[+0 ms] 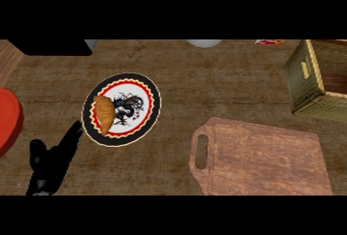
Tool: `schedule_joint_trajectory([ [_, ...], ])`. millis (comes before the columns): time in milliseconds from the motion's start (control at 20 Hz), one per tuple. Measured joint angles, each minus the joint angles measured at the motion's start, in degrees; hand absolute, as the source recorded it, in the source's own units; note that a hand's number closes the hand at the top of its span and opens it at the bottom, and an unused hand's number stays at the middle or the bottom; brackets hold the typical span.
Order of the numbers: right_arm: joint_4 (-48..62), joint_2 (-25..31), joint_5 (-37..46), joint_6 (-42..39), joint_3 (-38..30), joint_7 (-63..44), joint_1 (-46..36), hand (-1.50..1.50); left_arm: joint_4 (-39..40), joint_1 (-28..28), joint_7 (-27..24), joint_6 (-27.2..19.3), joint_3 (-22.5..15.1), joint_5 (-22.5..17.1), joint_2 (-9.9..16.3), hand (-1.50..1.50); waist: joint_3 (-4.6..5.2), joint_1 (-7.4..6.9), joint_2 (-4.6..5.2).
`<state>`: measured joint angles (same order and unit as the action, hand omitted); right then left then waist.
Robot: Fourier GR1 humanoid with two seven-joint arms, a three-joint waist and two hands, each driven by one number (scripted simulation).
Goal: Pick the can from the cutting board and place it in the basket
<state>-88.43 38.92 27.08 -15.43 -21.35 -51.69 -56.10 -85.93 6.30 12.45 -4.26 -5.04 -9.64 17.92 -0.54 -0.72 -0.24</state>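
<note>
A brown worktop (203, 64) carries, largest first, a wooden cutting board (271, 160) at its near right corner, handle slot facing left, its visible face bare. A woven basket (318, 82) stands at the right edge, just beyond the board's far right corner. Nearer the left, a round patterned plate (122, 110) holds a croissant (103, 114). A red object (8, 119) juts in from the left edge. The left hand (51, 163) rests at the near left corner, released, fingers straight, grasping nothing. The right hand is out of sight. The can is nowhere visible, neither on the board nor seen in the basket; whether it lies inside cannot be told, so the step in hand stays uncertain.
</note>
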Motion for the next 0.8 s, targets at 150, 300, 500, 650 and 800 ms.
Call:
schedule_joint_trajectory([
  [150, 4.76, 0.96, 0.63, 0.85, -0.08, 3.41, -0.01, 1.5, 0.33, -0.4, 0.07, -0.28, -0.25, 0.51, -0.75, 0.0, -0.02, -0.06, 0.03],
  [300, 9.59, 1.79, 0.43, 2.0, -1.2, 7.52, 0.49, 1.5, 0.64, -0.37, -0.61, 0.01, 0.08, 0.58, -0.98, 0.0, -0.06, -0.14, 0.04],
  [500, 15.75, 1.52, -0.04, 4.78, -2.91, 11.69, 0.7, 1.5, 0.49, -0.85, 0.67, 0.01, 0.14, 0.7, -1.29, 0.0, -0.07, -0.2, 0.07],
  [650, 18.8, 0.03, -1.74, 7.64, -5.47, 13.97, 1.44, 1.5, 0.72, -0.8, 0.41, 0.18, 0.21, 0.98, -1.41, 0.0, -0.1, -0.13, 0.07],
  [800, 22.39, 0.47, -3.29, 8.57, -7.68, 17.45, 2.74, 1.5, 0.37, -0.52, 0.53, 0.3, 0.51, 1.08, -1.39, 0.0, -0.14, -0.06, 0.01],
])
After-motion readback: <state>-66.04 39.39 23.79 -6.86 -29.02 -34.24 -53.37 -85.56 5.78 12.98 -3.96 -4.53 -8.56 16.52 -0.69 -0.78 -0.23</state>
